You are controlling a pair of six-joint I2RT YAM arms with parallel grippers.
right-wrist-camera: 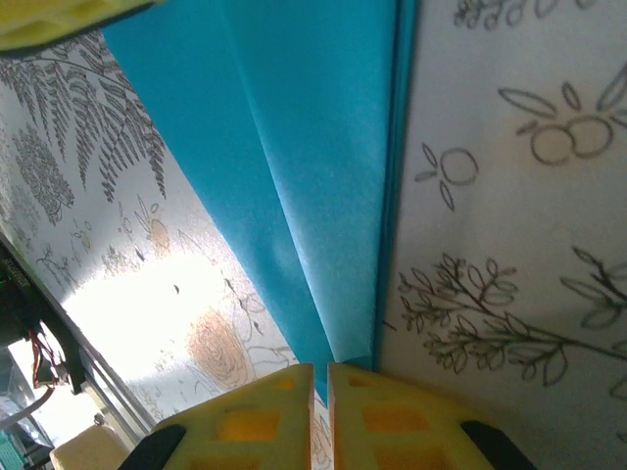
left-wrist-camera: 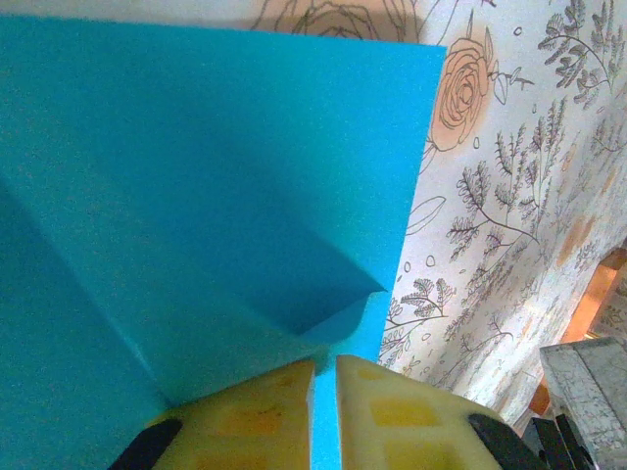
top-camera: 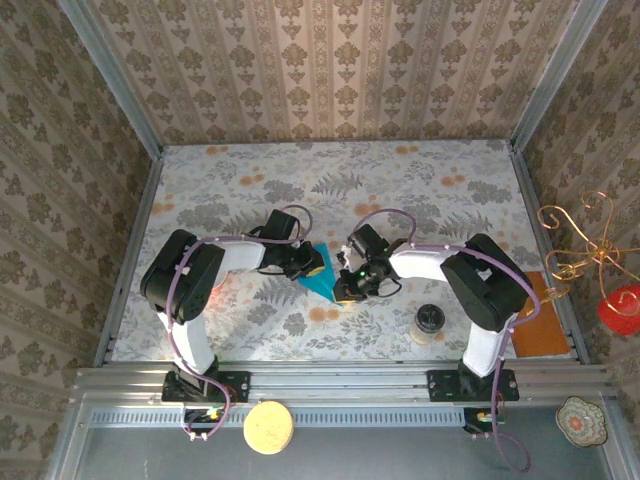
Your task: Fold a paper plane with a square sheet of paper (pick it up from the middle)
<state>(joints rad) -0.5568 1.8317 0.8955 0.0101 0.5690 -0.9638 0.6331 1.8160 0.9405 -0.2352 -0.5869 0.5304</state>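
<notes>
Where the two arms meet over the middle of the floral-patterned bench [top-camera: 230, 200], the thin matte teal-blue paper sheet [top-camera: 321, 273] shows from above as a small angular patch. It sits between the left hand [top-camera: 308, 262] and the right hand [top-camera: 347, 284], which close in on it from opposite sides.

On the left wrist camera, the left hand [left-wrist-camera: 324, 370] has its yellow fingers [left-wrist-camera: 255, 411] drawn almost together, with a thin strip of teal in the slit between them. It is clenched on the near edge of the paper. The teal-blue paper sheet [left-wrist-camera: 196, 176] spreads up and away from that grip. One folded flap overlaps the layer beneath, a crease runs diagonally, and the straight right edge lies against the printed bench [left-wrist-camera: 509, 196].

On the right wrist camera, the right hand [right-wrist-camera: 320, 372] also has its yellow fingers [right-wrist-camera: 392, 411] close together. The narrow folded end of the teal-blue paper sheet [right-wrist-camera: 304, 147] runs down into the slit, long creases lying lengthwise. It does not appear to be pinched there yet, though the contact sits right at the fingertips and is hard to read. A yellow fingertip [right-wrist-camera: 59, 18] shows at the paper's far end.

A small round jar with a black lid [top-camera: 430, 322] stands on the bench, well apart from the paper. An orange-brown flat sheet [top-camera: 540, 320] lies at the bench's right edge.
</notes>
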